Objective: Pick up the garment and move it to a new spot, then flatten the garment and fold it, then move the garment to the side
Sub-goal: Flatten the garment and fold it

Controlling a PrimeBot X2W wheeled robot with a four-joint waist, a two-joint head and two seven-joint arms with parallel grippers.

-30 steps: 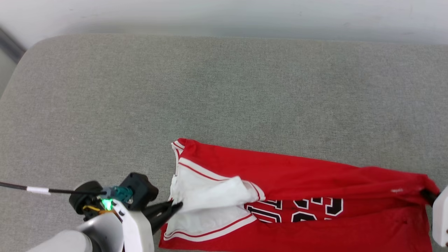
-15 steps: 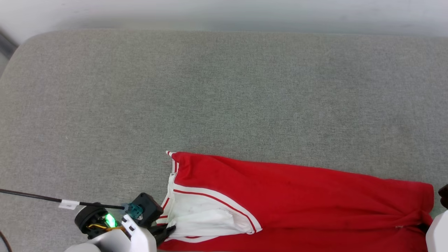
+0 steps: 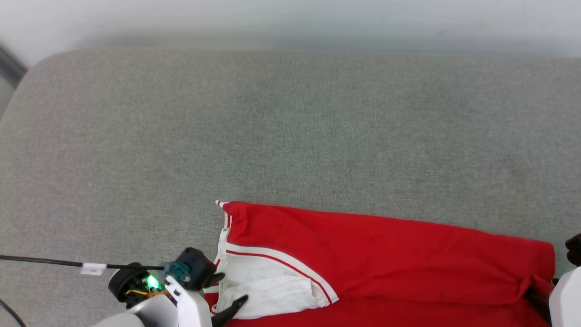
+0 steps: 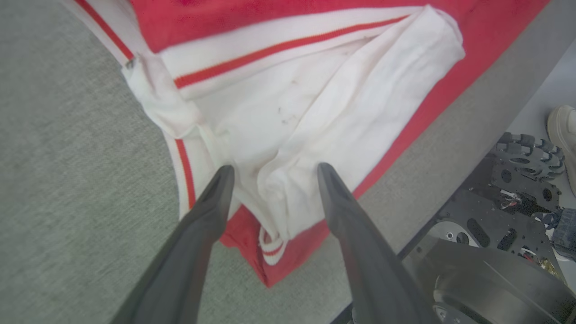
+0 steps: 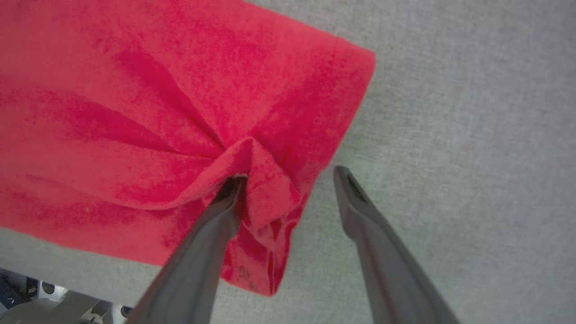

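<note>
The garment [image 3: 386, 254] is a red jersey lying folded lengthwise on the grey cushion [image 3: 290, 127], near its front edge, with its lettering hidden. Its white sleeve panel [image 4: 315, 99] with red-striped trim faces up at the left end. My left gripper [image 3: 227, 291] is open, and in the left wrist view its fingertips [image 4: 274, 173] straddle the bunched white sleeve without pinching it. My right gripper [image 3: 551, 277] is open at the garment's right end. One of its fingers [image 5: 227, 198] is tucked under a small raised red fold [image 5: 252, 157], the other over bare cushion.
A pale wall runs behind the cushion. The cushion's front edge lies just past the garment, with the robot's dark base [image 4: 495, 225] and a person's pale shoe [image 4: 562, 130] below it. A black cable [image 3: 45, 262] trails left from my left wrist.
The upper layer of the garment came down over the lettering. My left gripper, shut on the white sleeve a second ago, has opened, and so has the right one. The head camera shifted slightly.
</note>
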